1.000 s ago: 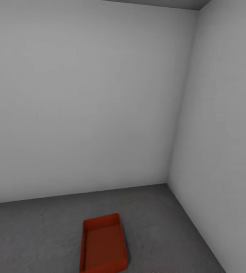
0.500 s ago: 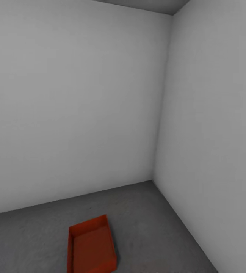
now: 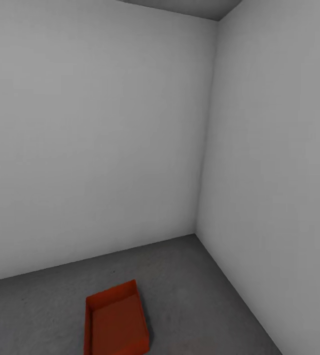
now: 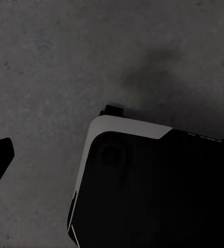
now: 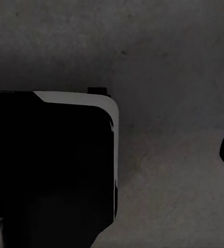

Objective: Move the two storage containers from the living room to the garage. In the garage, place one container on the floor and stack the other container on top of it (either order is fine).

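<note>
I see one red bin (image 3: 114, 323) sitting on the grey concrete floor (image 3: 189, 281) near the garage corner — upright and open-topped. Wrist cameras show the floor and robot base (image 4: 153, 186); I cannot tell either gripper's state.

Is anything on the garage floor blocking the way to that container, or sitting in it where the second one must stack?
Nothing visible does. The storage container sits alone and empty on the concrete floor near the wall corner.
</note>
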You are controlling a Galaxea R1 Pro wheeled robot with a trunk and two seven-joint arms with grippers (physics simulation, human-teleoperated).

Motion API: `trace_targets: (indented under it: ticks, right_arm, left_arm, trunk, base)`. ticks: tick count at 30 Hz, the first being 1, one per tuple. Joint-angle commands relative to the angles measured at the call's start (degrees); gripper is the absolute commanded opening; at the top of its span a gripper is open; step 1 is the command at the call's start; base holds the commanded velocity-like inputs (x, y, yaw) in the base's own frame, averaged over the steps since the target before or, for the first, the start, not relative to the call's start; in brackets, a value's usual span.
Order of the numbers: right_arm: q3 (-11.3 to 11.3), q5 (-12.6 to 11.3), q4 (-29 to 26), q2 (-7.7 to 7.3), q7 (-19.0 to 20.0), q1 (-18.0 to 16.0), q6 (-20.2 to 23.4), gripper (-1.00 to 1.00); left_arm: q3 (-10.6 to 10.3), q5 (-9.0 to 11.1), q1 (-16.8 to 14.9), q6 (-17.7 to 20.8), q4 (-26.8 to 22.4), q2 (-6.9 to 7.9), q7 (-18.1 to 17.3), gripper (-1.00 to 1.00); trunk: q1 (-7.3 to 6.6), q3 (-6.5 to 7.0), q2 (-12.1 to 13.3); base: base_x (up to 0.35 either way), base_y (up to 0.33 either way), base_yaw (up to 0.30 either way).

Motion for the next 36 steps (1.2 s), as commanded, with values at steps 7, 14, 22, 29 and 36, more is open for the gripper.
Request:
trace_targets:
  ticks: [7,14,22,29,36]
  right_arm:
    - [0.3,-0.7,0.1,-0.03,-0.2,-0.1,-1.0,1.00]
    - [0.1,-1.0,0.1,-0.36,-0.2,-0.1,-1.1,1.00]
    - [0.2,-1.1,0.1,-0.53,-0.1,-0.1,-1.1,1.00]
    - [0.2,-1.1,0.1,-0.62,-0.1,-0.1,-1.0,1.00]
    - [0.2,-1.1,0.1,-0.64,-0.1,-0.1,-1.0,1.00]
  left_arm:
    - [0.1,0.3,0.0,-0.3,0.1,-0.17,0.1,1.00]
    - [0.1,0.5,0.0,-1.1,0.0,-0.15,0.1,1.00]
    - [0.2,0.5,0.0,-1.9,-0.1,-0.57,0.2,1.00]
    - [0.3,0.4,0.0,-2.0,-0.1,-0.87,0.1,1.00]
    - [0.3,0.4,0.0,-2.1,-0.1,-0.92,0.0,1.00]
  trunk:
    - [0.02,-0.01,0.0]
    - [0.02,0.24,0.0]
    - [0.02,0.52,0.0]
    - [0.02,0.57,0.0]
    - [0.02,0.58,0.0]
  base:
    - [0.000,0.000,-0.016]
    - [0.000,0.000,-0.191]
    - [0.000,0.000,-0.261]
    - [0.000,0.000,-0.283]
    - [0.000,0.000,-0.286]
